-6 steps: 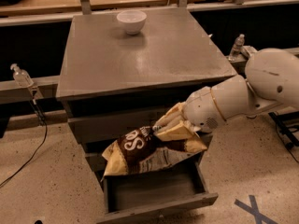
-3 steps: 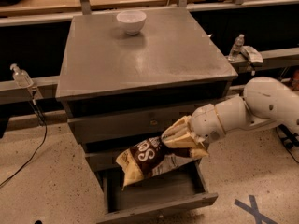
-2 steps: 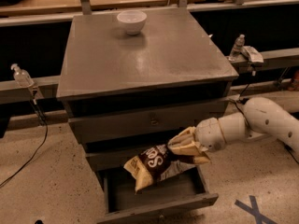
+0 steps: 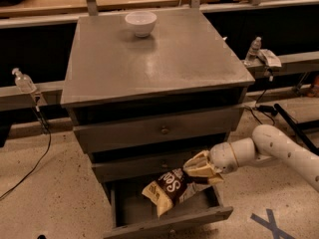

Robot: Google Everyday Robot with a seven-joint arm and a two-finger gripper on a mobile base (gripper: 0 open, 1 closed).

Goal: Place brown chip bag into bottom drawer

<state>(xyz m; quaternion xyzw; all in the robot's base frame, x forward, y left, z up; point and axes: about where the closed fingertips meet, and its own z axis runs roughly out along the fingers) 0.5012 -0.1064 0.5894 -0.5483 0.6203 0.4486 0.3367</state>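
The brown chip bag (image 4: 172, 188), dark brown with white lettering and tan-yellow ends, hangs tilted over the open bottom drawer (image 4: 169, 221), its lower end down inside the drawer box. My gripper (image 4: 199, 167) reaches in from the right at the drawer's right side and is shut on the bag's upper right end. The bottom drawer is pulled out from the grey cabinet (image 4: 154, 63); the two upper drawers are closed.
A white bowl (image 4: 140, 23) sits at the back of the cabinet top. Plastic bottles stand on ledges at left (image 4: 23, 80) and right (image 4: 252, 50). Cables lie on the floor at left and right. Blue tape (image 4: 271, 222) marks the floor.
My arm has lowered and moved right, carrying the bag down from in front of the middle drawer into the open bottom drawer.
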